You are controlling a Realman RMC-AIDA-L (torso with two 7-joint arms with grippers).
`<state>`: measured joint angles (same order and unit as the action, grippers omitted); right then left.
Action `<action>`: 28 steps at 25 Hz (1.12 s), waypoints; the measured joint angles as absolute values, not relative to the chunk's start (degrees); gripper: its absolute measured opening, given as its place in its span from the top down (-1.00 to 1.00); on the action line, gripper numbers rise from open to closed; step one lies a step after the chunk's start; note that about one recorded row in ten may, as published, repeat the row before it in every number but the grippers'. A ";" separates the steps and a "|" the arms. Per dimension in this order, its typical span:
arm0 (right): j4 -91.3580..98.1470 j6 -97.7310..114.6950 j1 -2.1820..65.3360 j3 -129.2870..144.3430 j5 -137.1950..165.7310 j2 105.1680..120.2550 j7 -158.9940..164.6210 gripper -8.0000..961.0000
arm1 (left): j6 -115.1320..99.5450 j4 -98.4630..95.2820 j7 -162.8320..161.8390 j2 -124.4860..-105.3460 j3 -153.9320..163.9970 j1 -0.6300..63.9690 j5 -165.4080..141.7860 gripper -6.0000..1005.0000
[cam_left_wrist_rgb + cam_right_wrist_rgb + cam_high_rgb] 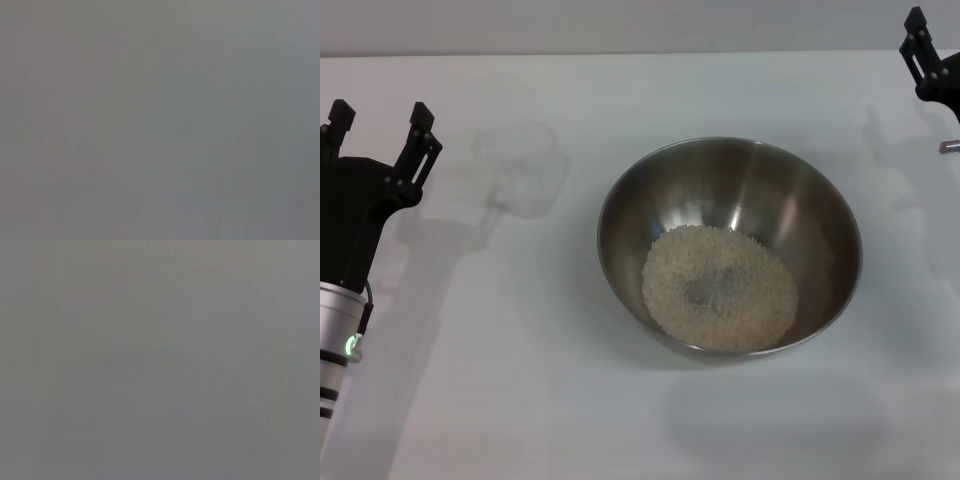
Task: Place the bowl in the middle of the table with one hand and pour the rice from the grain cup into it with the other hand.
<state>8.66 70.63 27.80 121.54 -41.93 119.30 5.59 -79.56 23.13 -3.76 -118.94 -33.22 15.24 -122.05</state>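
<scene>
The steel bowl (730,245) stands near the middle of the white table (520,380). A round heap of rice (718,288) lies in its bottom. The clear grain cup (520,168) stands upright and looks empty on the table, left of the bowl. My left gripper (380,125) is open and empty at the left edge, apart from the cup. My right gripper (928,50) is at the far right top corner, away from the bowl, only partly in view. Both wrist views show only plain grey.
</scene>
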 joint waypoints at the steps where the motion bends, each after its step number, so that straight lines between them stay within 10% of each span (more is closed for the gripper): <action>1: 8.68 70.64 27.76 121.54 -41.94 119.29 5.58 -0.36 | -79.56 23.09 -3.77 -118.95 -33.23 15.35 -122.05 -0.73; 28: 10.77 71.60 28.98 118.64 -42.13 119.35 4.98 -0.38 | -83.24 21.54 -2.83 -119.06 -35.20 15.82 -121.65 -0.73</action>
<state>10.77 71.60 28.98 118.64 -42.13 119.35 4.98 -83.24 21.54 -2.83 -119.06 -35.20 15.82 -121.65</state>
